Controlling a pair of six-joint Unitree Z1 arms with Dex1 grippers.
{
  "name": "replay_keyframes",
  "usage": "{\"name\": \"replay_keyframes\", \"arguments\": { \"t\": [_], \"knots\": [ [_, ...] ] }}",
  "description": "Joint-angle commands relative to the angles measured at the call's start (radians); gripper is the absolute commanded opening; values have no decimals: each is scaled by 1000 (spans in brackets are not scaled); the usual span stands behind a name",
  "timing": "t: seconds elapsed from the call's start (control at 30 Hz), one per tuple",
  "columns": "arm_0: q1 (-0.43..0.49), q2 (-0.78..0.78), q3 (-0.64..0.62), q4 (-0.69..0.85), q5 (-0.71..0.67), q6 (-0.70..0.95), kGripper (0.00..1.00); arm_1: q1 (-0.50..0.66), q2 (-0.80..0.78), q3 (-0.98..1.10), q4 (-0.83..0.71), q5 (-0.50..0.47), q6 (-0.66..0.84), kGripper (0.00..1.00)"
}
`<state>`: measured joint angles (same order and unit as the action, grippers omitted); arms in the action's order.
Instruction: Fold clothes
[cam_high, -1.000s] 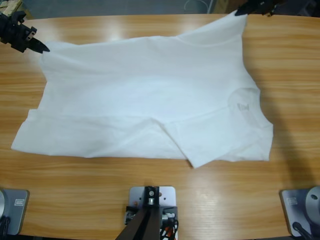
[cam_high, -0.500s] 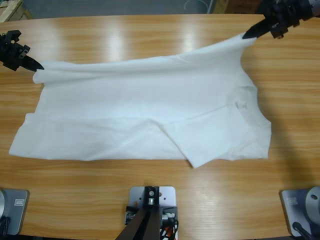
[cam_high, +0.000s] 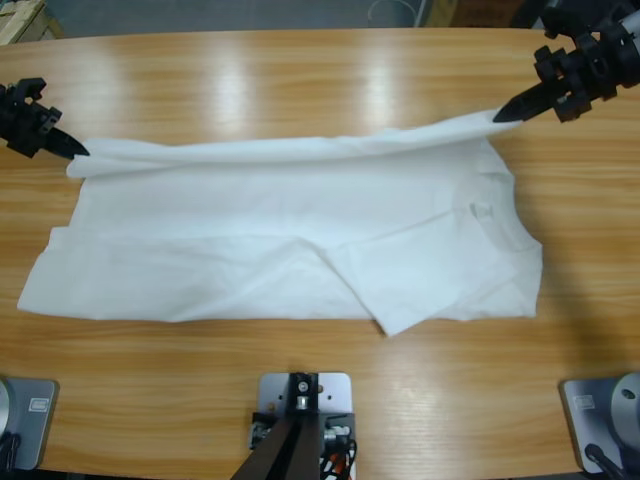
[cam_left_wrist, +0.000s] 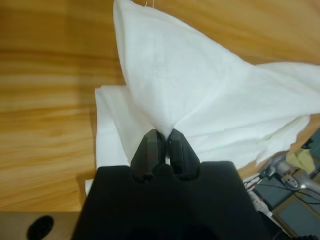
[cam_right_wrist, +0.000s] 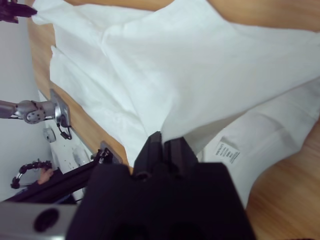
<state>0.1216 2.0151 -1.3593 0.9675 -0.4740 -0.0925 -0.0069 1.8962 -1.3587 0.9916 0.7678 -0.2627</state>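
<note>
The white T-shirt (cam_high: 280, 230) lies spread across the middle of the table, neck end to the right. Its far edge is lifted and stretched between both grippers. At the left, my left gripper (cam_high: 75, 152) is shut on one corner of that edge. The left wrist view shows the fabric (cam_left_wrist: 200, 85) pinched between the closed jaws of the left gripper (cam_left_wrist: 164, 134). My right gripper (cam_high: 502, 113) is shut on the other corner at the right. In the right wrist view the cloth (cam_right_wrist: 200, 65) fans out from the right gripper (cam_right_wrist: 162, 136), and a small printed label (cam_right_wrist: 225, 152) shows beneath.
Bare wooden table (cam_high: 300, 70) runs behind the shirt, and a wide strip (cam_high: 450, 400) lies in front of it. A folded sleeve (cam_high: 400, 290) sticks out at the shirt's near right. The left gripper (cam_right_wrist: 17, 10) shows small at the top left of the right wrist view.
Both grippers have moved toward the near side of the table, carrying the lifted far edge with them. The raised fabric now hangs lower, over the shirt's upper part.
</note>
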Motion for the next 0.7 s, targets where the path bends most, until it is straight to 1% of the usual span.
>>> {"name": "replay_keyframes", "arguments": {
  "t": [0.03, 0.37, 0.7],
  "knots": [
    [-2, 24, 71, 14, 20, 25, 0, -15, -25, 75, -20, 10, -18, 0],
    [0, 62, 65, 14, 20, 27, 0, -15, 37, 155, -55, 10, -24, 0],
    [-11, 114, 64, 13, 23, 31, 0, -15, 112, 157, -54, 10, -26, 0]
  ]
}}
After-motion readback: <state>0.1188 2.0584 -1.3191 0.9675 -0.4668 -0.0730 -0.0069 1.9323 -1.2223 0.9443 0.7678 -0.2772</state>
